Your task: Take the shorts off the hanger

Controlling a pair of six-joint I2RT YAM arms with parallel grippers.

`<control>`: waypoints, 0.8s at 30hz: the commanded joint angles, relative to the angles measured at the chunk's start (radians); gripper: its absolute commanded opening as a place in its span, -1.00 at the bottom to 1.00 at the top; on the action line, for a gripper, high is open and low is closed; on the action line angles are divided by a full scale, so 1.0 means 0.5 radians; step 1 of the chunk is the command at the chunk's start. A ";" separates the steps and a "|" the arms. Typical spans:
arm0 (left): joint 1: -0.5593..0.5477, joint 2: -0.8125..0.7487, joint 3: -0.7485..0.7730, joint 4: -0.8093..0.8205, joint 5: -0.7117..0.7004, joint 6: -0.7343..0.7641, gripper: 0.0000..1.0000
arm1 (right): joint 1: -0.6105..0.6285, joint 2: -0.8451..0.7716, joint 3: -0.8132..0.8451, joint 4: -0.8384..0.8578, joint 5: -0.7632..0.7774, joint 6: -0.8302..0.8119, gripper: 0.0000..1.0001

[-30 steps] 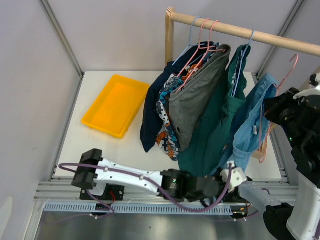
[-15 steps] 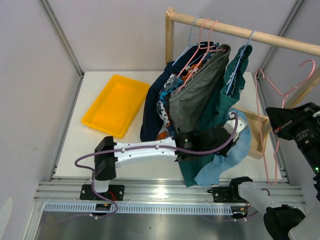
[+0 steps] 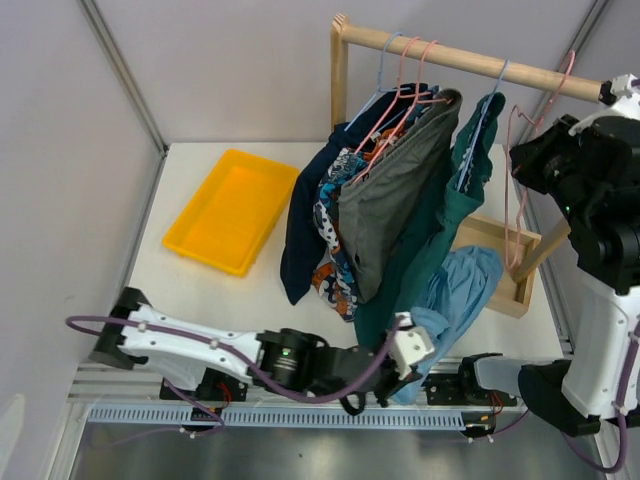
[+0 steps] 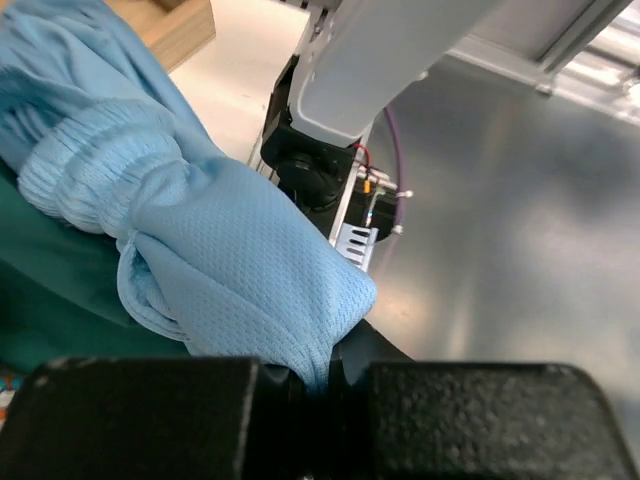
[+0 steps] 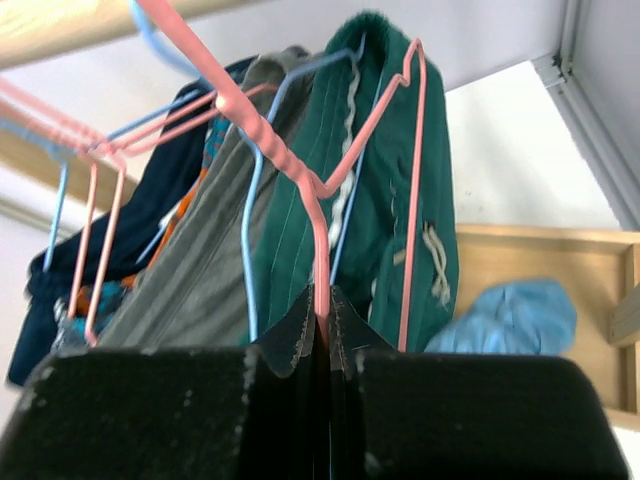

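Now, your left gripper [image 4: 318, 378] has its jaws pinched shut on a bunched fold of the light blue mesh fabric shorts [image 4: 200, 230]. Those shorts are on no hanger: they droop low beneath the right half of the round wooden rail [image 3: 470, 62], one end caught in the left jaws, the rest heaped beside the shallow wooden frame [image 3: 500, 240] at the rail's foot.

Your right gripper [image 5: 322, 330] is up near the rail's right end, jaws closed on the neck of a bare pink wire hanger [image 5: 318, 230]. Its hook sits close to the rail, but you cannot tell whether it rests over it.

Under the rail's left half, four pairs hang on their hangers, packed together: the teal green shorts [image 3: 440, 230] nearest the pink hanger, then the grey shorts [image 3: 385, 215], the orange, blue and white patterned shorts [image 3: 330, 240] and the navy shorts [image 3: 300, 230]. A yellow plastic tray [image 3: 232, 210] lies well left of the rail.
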 commanded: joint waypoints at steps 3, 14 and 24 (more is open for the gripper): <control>-0.062 -0.322 -0.212 -0.082 -0.299 -0.162 -1.00 | -0.103 0.097 0.041 0.321 0.119 -0.089 -1.00; -0.099 -0.807 -0.139 -0.714 -0.784 -0.331 -1.00 | -0.555 0.014 -0.514 0.665 -0.179 -0.038 -1.00; 0.225 -1.098 0.376 -1.119 -1.121 0.052 -1.00 | -0.592 -0.256 -0.843 0.677 -0.259 -0.010 -0.35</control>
